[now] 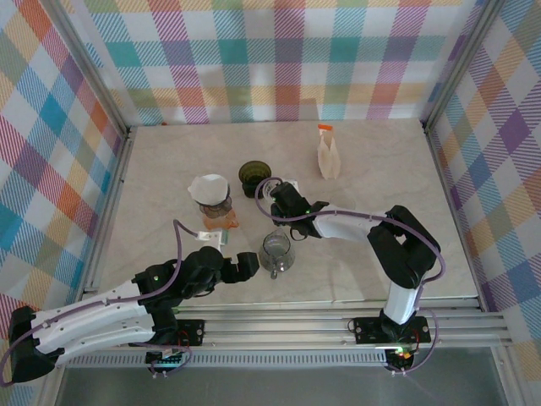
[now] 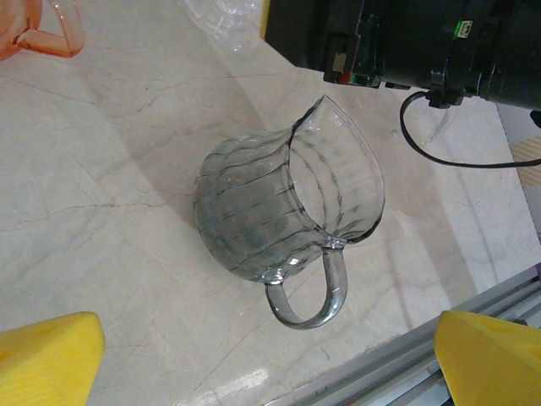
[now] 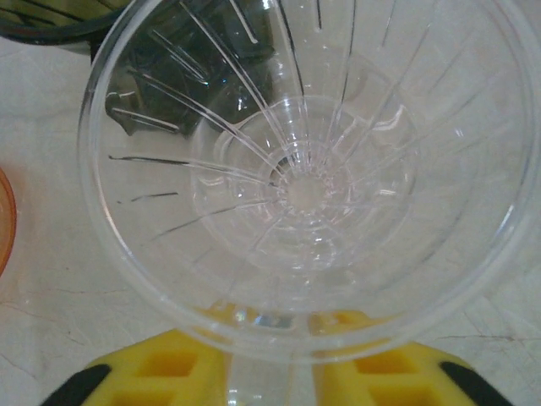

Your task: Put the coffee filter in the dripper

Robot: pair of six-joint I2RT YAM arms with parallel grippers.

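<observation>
Coffee filter (image 1: 210,187) lies left of right gripper (image 1: 276,191), which grips clear dripper (image 3: 304,186)

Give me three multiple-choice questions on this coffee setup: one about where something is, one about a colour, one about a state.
1. Where does the grey ribbed glass pitcher stand?
A) by the back wall
B) front centre, near the left gripper
C) inside a dripper

2. What colour are the left gripper's fingertips?
A) yellow
B) blue
C) white

3. What is inside the clear ribbed plastic dripper?
A) a paper filter
B) coffee
C) nothing

Answers:
1. B, the top view shows it just ahead of that gripper.
2. A, both pads in the left wrist view are yellow.
3. C, its bare ribs and drain hole show.
</observation>
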